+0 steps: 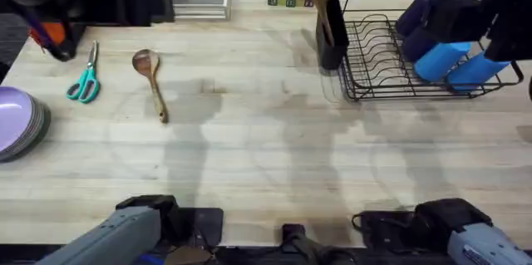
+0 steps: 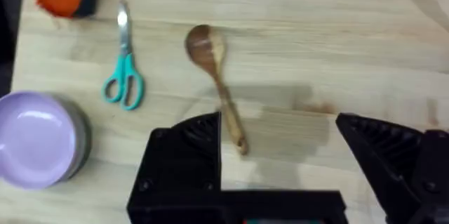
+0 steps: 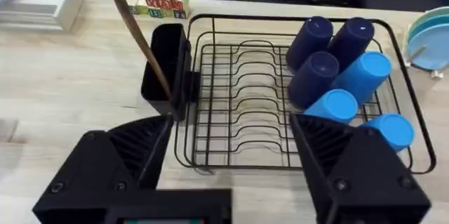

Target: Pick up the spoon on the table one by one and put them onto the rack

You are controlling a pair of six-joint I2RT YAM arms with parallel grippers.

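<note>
Left gripper [image 2: 280, 161] hangs with its black fingers spread wide and nothing between them, right above the handle end of the brown wooden spoon [image 1: 152, 78]. That spoon lies flat on the table [image 1: 274, 140] toward its left edge, bowl pointing to the far side, teal scissors [image 1: 84, 80] just beside it. I'd come straight down across the handle, near its middle, so it won't tip when lifted. Its destination, the black wire rack [image 3: 238, 104], sits at the far right corner, one spoon handle already standing in its utensil holder [image 3: 165, 69]. Right gripper [image 3: 231, 175] is released too, facing the rack.
</note>
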